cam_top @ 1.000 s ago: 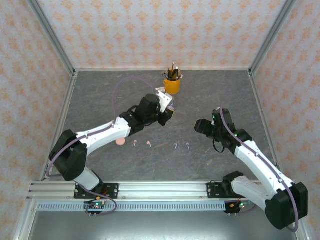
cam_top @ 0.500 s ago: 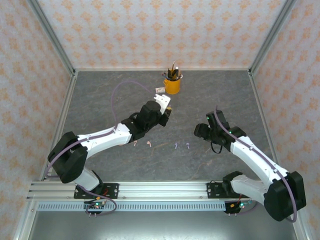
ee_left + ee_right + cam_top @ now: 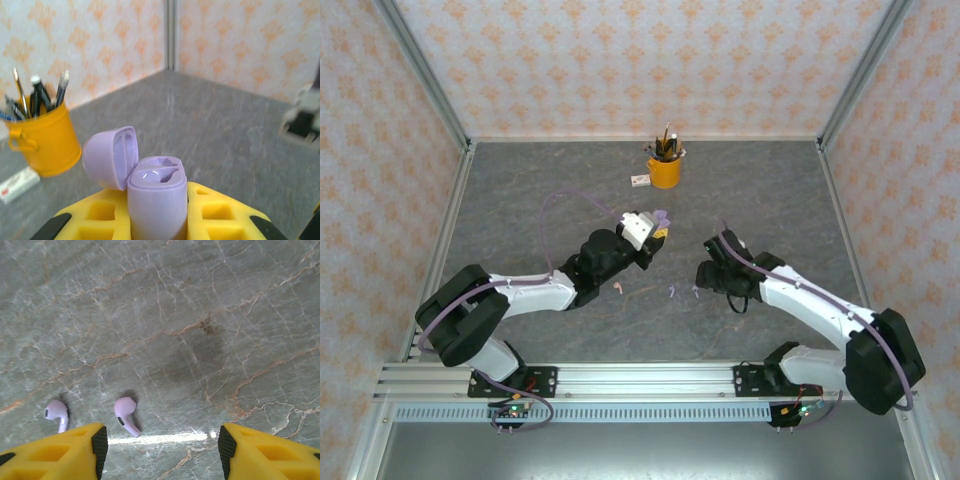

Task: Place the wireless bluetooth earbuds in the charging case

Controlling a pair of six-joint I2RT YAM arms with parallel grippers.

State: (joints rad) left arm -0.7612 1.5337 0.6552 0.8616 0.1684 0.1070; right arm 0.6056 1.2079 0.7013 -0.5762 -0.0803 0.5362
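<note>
glossy stemmed earbuds (lilac), veined tabletop

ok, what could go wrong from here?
1. The lilac earbuds lie close together; the open right tool hovers over them and one finger could knock the second away.
2. The lilac case, clamped low in the left tool, might tilt when an earbud is pressed into its well.

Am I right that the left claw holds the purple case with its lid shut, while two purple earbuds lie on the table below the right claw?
Not quite: the left wrist view shows the purple case in the left claw with its lid open. The earbuds lie as you say.
</note>
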